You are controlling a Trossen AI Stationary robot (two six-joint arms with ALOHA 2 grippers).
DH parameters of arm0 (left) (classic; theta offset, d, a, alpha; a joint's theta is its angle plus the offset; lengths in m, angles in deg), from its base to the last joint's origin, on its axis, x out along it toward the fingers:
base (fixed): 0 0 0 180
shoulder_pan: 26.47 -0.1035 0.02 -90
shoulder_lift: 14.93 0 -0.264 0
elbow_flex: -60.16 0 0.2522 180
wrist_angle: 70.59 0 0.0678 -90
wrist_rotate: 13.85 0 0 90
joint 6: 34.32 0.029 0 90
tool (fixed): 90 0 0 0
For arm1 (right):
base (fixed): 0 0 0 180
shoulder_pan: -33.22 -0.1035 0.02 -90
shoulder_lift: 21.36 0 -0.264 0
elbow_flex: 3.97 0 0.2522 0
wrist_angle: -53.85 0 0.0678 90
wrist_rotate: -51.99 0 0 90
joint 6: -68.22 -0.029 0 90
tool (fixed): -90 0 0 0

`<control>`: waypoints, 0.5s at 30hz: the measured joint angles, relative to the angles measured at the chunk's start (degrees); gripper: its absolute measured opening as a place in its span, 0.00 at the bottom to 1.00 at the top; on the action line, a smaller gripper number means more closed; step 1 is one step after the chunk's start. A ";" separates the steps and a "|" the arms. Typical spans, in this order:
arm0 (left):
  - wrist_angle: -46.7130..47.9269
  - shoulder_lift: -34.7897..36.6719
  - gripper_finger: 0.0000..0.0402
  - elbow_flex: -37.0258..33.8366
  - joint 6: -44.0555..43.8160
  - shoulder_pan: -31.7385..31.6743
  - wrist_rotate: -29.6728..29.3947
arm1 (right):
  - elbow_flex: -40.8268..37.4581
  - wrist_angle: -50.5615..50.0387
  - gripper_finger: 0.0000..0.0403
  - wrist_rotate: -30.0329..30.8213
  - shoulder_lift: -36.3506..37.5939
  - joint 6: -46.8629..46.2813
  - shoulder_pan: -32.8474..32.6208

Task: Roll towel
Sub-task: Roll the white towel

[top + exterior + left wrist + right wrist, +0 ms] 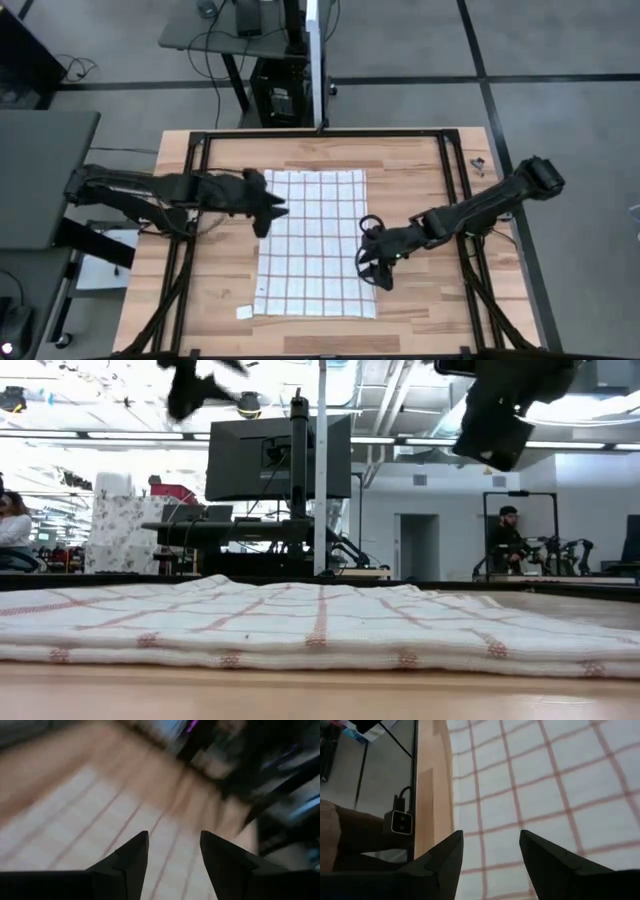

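The white towel (315,243) with a grid of thin red-brown lines lies spread flat on the wooden table, its near edge facing the low view (320,645). My left gripper (268,215) is open above the towel's left edge, its fingers apart in the left wrist view (172,855). My right gripper (377,272) is open above the towel's right edge, over the grid cloth in the right wrist view (490,855). Both are lifted clear of the cloth.
A tiny plain white scrap (243,312) lies on the table by the towel's near left corner. A black frame (320,133) rims the table. A small dark object (478,166) sits at the far right. People show in the room beyond (508,540).
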 joint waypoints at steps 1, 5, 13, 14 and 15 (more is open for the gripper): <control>0.19 0.04 0.41 1.50 2.36 0.02 0.06 | 0.36 -0.46 0.47 -0.01 0.47 0.71 0.41; 12.25 -4.05 0.41 10.50 8.36 5.06 -1.44 | 5.03 -5.07 0.47 2.21 1.18 5.68 -1.23; 40.81 -24.28 0.41 27.25 3.20 25.81 -16.03 | 17.36 -23.18 0.47 21.41 -6.08 11.69 -13.03; 43.79 -26.52 0.41 28.45 0.45 27.55 -15.98 | 18.39 -24.70 0.47 23.48 -7.21 10.27 -14.44; 46.20 -28.55 0.42 29.17 -2.30 29.26 -15.41 | 19.34 -25.55 0.47 24.78 -8.34 8.52 -15.68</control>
